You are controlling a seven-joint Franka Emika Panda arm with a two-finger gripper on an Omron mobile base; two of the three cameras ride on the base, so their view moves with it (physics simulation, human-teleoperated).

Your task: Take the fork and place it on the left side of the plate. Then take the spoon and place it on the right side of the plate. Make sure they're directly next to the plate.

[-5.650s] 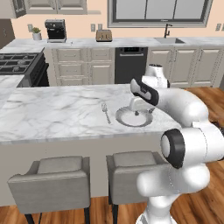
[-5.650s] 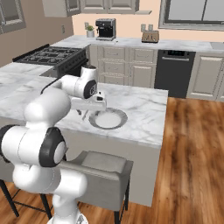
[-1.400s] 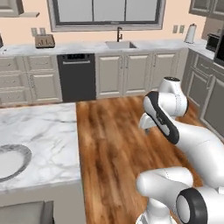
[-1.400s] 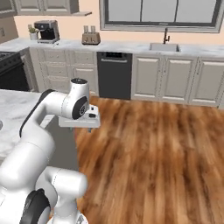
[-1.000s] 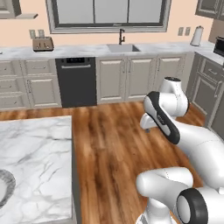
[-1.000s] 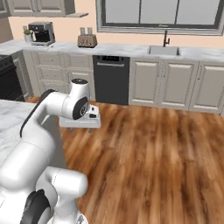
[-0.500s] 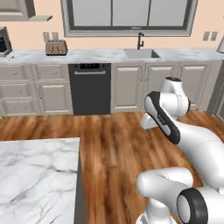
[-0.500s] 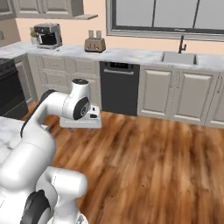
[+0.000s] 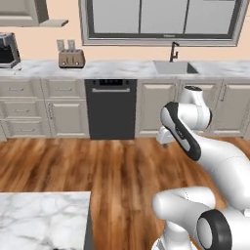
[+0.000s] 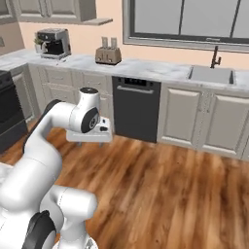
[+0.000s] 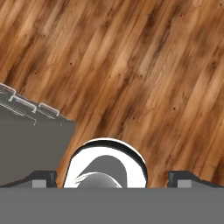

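Step in hand, as judged: travel between pick-ups; the base faces the far wall of the kitchen, not the work surface; nothing is carried.

Gripper (image 11: pixel 112 177): two dark tips set far apart at the bottom of the hand view, jaws spread wide, nothing between them; it hangs over bare wood floor (image 11: pixel 144 65), pointing down.

Arm (image 9: pixel 195 132): folded back close to the base, hand held above the floor, well apart from any counter.

Fork, spoon, plate: none can be made out; a dark sliver at the bottom edge of the marble island (image 9: pixel 44 219) in the left base view is too small to name.

Next move, as judged: bring the base round to the counter where the cutlery lies, find the piece wanted, lower the spread jaws across its thin handle and close on it; a slim flat piece on stone calls for a low, square approach.

Surface: white marble island with grey veining, its corner at lower left of the left base view.

Room: wood plank floor; cream cabinets (image 10: pixel 180 116) along the far wall; black dishwasher (image 9: pixel 110 109); marble countertop with sink (image 10: pixel 209 74) and dark tap (image 9: pixel 173 50); toaster (image 10: pixel 108 55); coffee machine (image 10: pixel 51 43); wide window (image 9: pixel 161 19) above; black oven front (image 10: pixel 9 116) at far left of the right base view.
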